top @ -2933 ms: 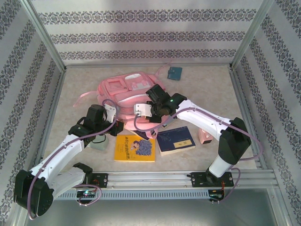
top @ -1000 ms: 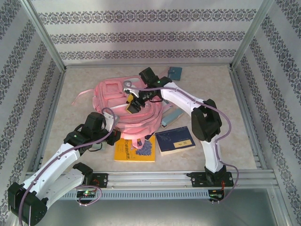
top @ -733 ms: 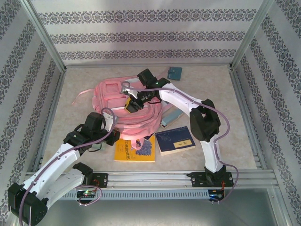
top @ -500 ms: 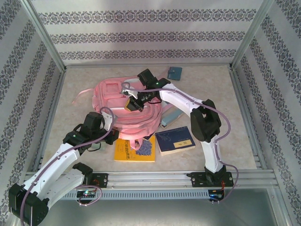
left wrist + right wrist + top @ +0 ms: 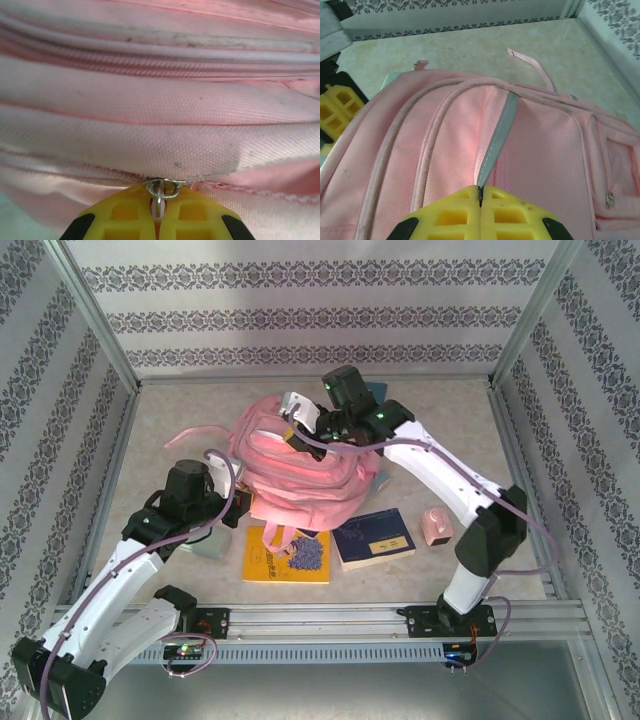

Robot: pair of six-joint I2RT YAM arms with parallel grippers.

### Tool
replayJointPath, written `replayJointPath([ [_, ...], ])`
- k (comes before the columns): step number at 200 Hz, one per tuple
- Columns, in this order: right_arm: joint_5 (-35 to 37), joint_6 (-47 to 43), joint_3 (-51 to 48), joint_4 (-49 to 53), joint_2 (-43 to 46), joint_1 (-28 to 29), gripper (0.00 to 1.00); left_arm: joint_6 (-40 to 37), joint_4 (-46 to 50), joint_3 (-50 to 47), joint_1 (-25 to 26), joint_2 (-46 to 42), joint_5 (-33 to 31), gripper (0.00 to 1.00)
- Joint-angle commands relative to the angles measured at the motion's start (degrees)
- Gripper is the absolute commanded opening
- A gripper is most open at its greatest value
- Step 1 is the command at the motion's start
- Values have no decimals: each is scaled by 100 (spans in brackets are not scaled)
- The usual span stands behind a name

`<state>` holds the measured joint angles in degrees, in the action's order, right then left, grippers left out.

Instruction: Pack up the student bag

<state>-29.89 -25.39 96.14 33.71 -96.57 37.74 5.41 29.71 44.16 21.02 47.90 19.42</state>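
The right arm [image 5: 440, 475] covers most of a teal pouch [image 5: 377, 390] at the far side of the surface [image 5: 470, 430]. The student bag [image 5: 300, 475] lies over the top edge of a yellow book [image 5: 287, 558]. A pale green thing [image 5: 212, 546] by the left arm is half hidden, and what it is cannot be told.

Beside the yellow book lies a dark blue book [image 5: 373, 537] with a yellow label. The print on both covers is too small to read. A small pink thing [image 5: 436, 526] sits just to its right.

The student bag is in the middle of the surface, bunched up between the two hands. In the left wrist view the left hand [image 5: 159, 220] is fully closed on a metal zip pull [image 5: 161, 189] at a seam in the pink fabric. The right hand [image 5: 480, 210] is closed too — its yellow fingers [image 5: 520, 215] pinch the end of a grey strip [image 5: 499, 132] that runs along the bag's top panel.
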Motion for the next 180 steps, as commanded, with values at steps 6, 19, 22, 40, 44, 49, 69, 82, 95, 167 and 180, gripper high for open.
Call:
replayJointPath([
  [6,24,328,-149,-272,842,173,0,-244,-576,133,-113,33,25,0],
  [19,176,560,-266,-242,1008,196,0,-229,-742,107,-113,144,192,0],
  [22,180,623,-315,-240,1042,198,0,-216,-782,99,-108,172,230,0],
  [40,159,945,-689,-266,1198,168,0,-215,-968,113,-115,474,493,0],
  [44,140,997,-777,-276,1204,164,0,-223,-996,133,-115,560,540,0],
  [49,93,1060,-905,-277,1214,148,0,-237,-1023,152,-110,660,589,0],
  [69,-182,1356,-1237,-349,1115,70,0,-310,-1155,211,-110,997,742,0],
  [82,-631,1694,-1290,-381,941,-42,0,-346,-1208,240,-115,1129,760,0],
  [95,-1171,2038,-1282,-422,740,-179,1,-411,-1240,266,-113,1224,824,0],
  [167,-1739,2703,-1286,-278,-35,-551,38,-698,-1168,279,-115,1392,947,0],
  [180,-1428,2717,-1286,-196,-76,-596,42,-703,-1161,265,-110,1389,934,0],
])
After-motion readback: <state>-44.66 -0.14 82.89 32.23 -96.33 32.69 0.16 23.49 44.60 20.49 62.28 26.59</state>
